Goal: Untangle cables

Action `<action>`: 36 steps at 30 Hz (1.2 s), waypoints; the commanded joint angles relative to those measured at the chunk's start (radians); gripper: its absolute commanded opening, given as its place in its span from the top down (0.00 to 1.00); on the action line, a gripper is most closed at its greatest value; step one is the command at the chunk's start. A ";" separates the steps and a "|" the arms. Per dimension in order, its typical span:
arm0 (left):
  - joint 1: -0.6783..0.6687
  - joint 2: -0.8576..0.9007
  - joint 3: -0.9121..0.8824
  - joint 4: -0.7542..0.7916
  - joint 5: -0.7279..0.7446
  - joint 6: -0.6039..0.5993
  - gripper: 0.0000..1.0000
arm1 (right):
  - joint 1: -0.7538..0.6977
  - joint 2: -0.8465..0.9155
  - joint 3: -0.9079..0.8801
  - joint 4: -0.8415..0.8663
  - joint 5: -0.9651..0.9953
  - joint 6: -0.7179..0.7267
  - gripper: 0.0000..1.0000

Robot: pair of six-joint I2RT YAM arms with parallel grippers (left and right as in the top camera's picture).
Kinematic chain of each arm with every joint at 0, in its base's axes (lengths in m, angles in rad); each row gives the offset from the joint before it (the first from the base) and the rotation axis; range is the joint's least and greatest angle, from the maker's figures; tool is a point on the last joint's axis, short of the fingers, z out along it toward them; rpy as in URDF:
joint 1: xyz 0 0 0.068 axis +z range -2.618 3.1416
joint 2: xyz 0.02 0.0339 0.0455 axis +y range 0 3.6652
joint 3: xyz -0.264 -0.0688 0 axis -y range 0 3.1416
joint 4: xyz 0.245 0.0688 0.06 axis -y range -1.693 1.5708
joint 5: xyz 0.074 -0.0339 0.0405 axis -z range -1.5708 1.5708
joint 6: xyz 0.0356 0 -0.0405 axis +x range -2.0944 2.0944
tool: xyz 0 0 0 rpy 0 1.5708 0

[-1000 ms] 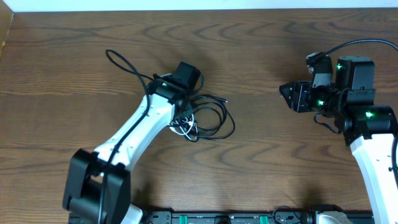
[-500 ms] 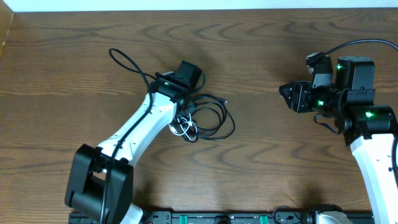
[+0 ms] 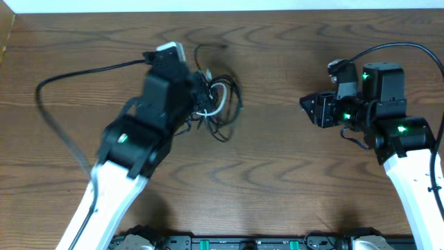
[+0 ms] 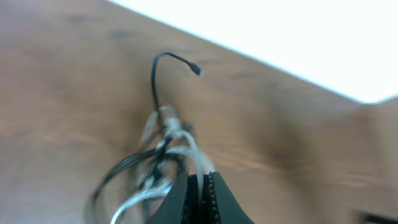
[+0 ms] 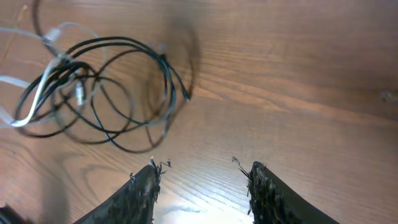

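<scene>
The cables (image 3: 225, 105) form one small tangle of thin black loops with a white cord running through it, left of centre towards the far side of the table. My left gripper (image 3: 201, 95) is at the tangle's left side. In the blurred left wrist view my left gripper (image 4: 200, 182) is shut on the white cord (image 4: 186, 144), and a black plug end (image 4: 195, 68) arcs up beyond it. My right gripper (image 3: 309, 109) hangs well to the right of the tangle. The right wrist view shows my right gripper (image 5: 202, 169) open and empty, with the cables (image 5: 93, 93) lying ahead to the left.
The left arm's own thick black cable (image 3: 52, 118) swings in a wide loop over the table's left side. The table's far edge (image 3: 277, 10) runs just behind the tangle. Bare wood (image 3: 270, 160) lies between the two arms.
My left gripper has shut on the tangle and moved it towards the far edge and a little left, the arm swinging with motion blur. My right arm has shifted slightly left.
</scene>
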 commanded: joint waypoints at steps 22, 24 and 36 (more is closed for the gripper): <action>0.003 -0.069 0.016 0.200 0.343 0.040 0.92 | 0.267 0.106 0.021 0.180 -0.109 0.168 0.57; 0.005 -0.069 0.016 0.205 0.335 0.040 0.92 | 0.279 0.129 0.021 0.191 -0.109 0.203 0.57; 0.005 -0.047 0.016 0.196 0.257 0.039 0.92 | 0.288 0.250 0.021 0.254 -0.241 0.267 0.59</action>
